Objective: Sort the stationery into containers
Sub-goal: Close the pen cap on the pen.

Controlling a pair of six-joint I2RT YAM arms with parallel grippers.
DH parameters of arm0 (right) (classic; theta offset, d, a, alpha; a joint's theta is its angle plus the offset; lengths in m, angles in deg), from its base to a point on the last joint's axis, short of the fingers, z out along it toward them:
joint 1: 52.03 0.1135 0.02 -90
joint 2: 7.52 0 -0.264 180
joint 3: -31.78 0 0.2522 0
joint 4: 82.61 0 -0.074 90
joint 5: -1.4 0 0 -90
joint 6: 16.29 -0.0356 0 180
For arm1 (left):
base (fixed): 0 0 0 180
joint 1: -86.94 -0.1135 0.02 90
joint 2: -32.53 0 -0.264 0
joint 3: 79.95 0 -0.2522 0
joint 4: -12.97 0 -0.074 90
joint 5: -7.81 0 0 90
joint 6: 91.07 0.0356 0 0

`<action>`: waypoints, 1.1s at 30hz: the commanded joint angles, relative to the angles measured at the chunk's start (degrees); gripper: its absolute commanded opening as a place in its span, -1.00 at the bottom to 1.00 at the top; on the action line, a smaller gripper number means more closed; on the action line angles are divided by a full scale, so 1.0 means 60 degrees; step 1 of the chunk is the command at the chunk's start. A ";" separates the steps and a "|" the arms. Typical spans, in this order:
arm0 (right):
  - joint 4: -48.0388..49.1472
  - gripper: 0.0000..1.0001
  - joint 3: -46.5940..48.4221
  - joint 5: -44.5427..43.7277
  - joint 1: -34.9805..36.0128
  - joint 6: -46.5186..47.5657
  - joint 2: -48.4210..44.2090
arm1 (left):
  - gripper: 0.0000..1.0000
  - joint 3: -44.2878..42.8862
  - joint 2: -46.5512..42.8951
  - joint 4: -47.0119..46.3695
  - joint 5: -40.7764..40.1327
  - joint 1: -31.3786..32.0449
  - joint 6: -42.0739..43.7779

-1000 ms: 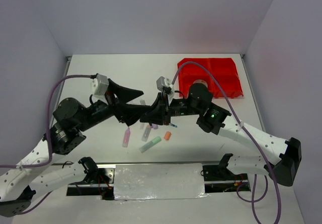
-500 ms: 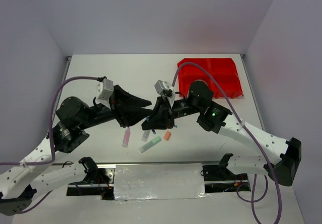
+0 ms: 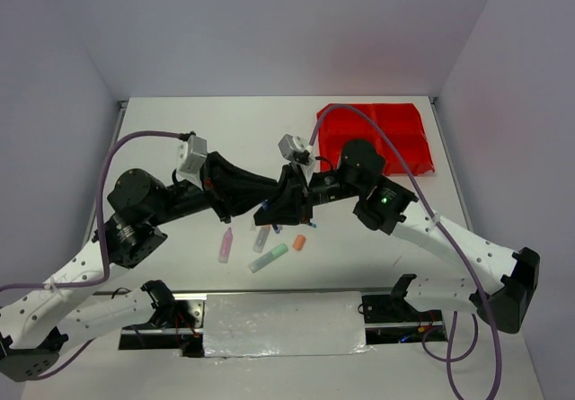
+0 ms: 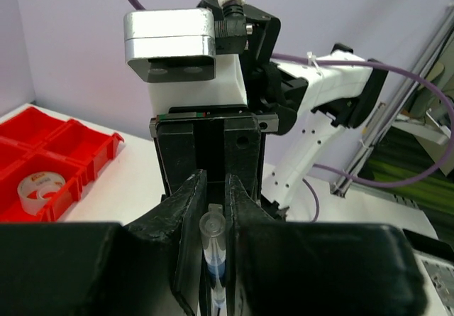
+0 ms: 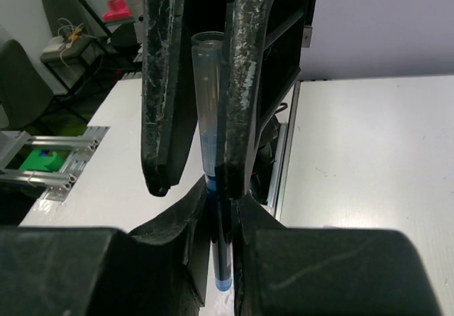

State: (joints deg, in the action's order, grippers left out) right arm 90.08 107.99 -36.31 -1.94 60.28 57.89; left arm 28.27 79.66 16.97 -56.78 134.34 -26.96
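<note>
Both grippers meet over the table's middle on one pen [image 5: 211, 117] with a clear cap, a blue band and a dark barrel. My left gripper [image 3: 263, 204] is shut on the clear cap end [image 4: 213, 229]. My right gripper [image 3: 277, 213] is shut on the dark barrel, whose blue end [image 5: 223, 284] pokes out below its fingers [image 5: 252, 216]. On the table under them lie a pink highlighter [image 3: 225, 244], a pale one [image 3: 261, 236], a green one [image 3: 269, 257] and a small orange piece [image 3: 299, 242]. The red containers [image 3: 377, 137] stand at the far right.
One red bin [image 4: 71, 145] holds a clear tape roll [image 4: 41, 188]. Purple cables arch over both arms. A white panel [image 3: 283, 322] lies along the near edge between the arm bases. Grey walls close in the table on three sides.
My left gripper has reached right to the pen and closed on its cap end. The right gripper has kept its grip and risen slightly with the pen.
</note>
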 commanded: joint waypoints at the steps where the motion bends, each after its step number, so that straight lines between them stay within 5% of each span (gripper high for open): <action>1: 0.1223 -1.00 0.1044 -0.1039 -0.0262 -0.0486 0.0143 | -1.00 0.0381 0.0156 -0.0176 0.0511 0.0084 -0.0401; 10: 0.0872 -1.00 0.3680 -0.3059 -0.0699 -0.1027 0.0787 | -1.00 0.2473 0.0494 -0.0497 -0.0162 0.0069 -0.1001; 19: 0.0521 -1.00 0.6685 -0.2945 -0.1141 -0.1995 0.2179 | -1.00 0.4879 0.0435 -0.1669 0.0087 0.0143 -0.1545; 25: 0.1267 -1.00 0.3541 -0.1672 -0.1038 -0.1190 0.1507 | -1.00 0.3477 -0.0662 0.0393 -0.1668 0.0143 -0.0594; 29: 0.1296 -1.00 0.1054 -0.1303 -0.1009 -0.0677 0.1053 | -1.00 0.1269 -0.0459 0.2003 -0.3615 0.0143 -0.0182; 32: 0.1398 -1.00 -0.0441 -0.1610 -0.1023 -0.0457 0.0876 | -0.06 0.0168 -0.0224 0.2695 -0.5504 0.0142 -0.0357; 33: 0.1617 -1.00 -0.0738 -0.1770 -0.1081 -0.0515 0.0876 | 0.43 -0.0098 -0.0151 0.2812 -0.6031 0.0128 -0.0546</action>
State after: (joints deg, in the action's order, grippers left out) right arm 89.10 108.32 -41.25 -6.77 57.09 64.95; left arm 33.01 78.35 21.91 -85.83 134.34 -30.76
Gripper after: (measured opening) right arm 0.197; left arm 0.563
